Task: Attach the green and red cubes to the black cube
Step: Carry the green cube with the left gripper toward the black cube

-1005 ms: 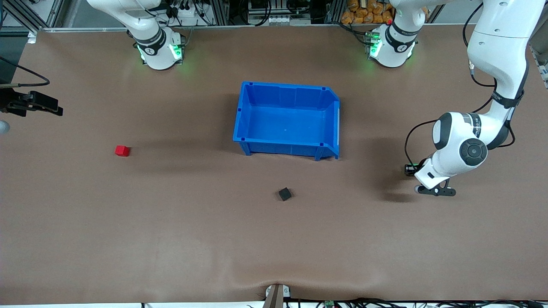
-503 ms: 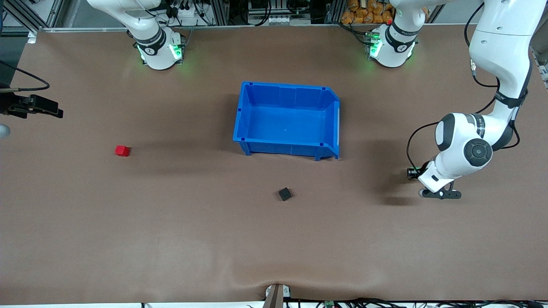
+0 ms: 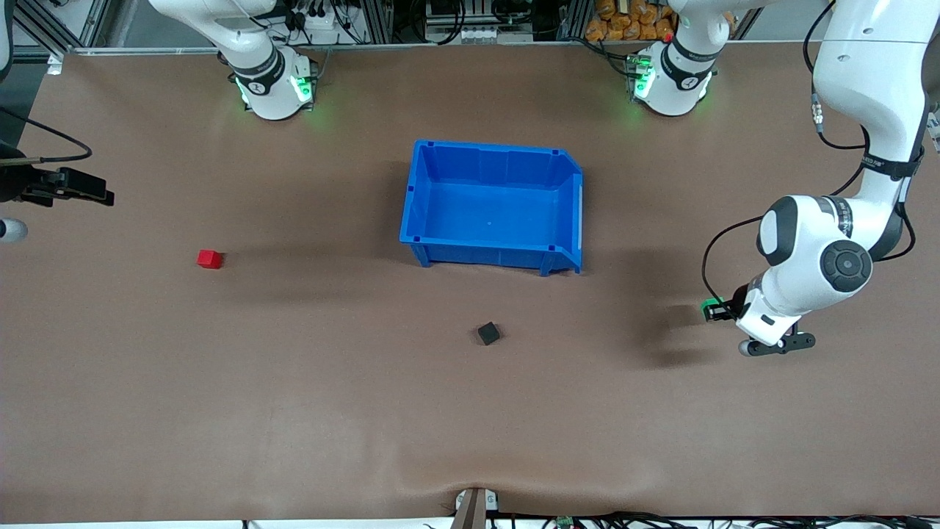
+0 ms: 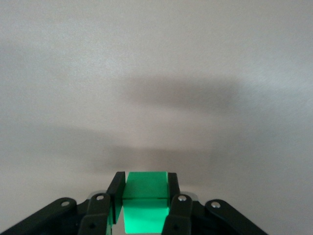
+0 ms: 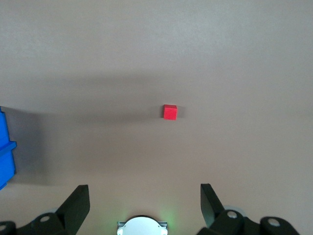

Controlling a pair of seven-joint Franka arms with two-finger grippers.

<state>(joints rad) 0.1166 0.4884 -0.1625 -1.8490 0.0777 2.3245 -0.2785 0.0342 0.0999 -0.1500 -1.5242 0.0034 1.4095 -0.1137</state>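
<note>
We are holding the green cube (image 4: 145, 200) pinched in the left gripper (image 4: 144, 205) fingers, above the table (image 3: 294, 397). Right gripper (image 5: 142, 198), fingers spread wide and holding nothing, is hovering near the red cube (image 5: 169, 112). Black cube (image 3: 488, 333) is sitting nearer the camera than the bin (image 3: 490, 250).

Both arms are cased in glossy white shells with black bands at the joints. Green lights are seen at each base (image 3: 275, 88). A round dark cap is set into the left arm's wrist (image 3: 846, 263), and thin black cables are looped beside it.
</note>
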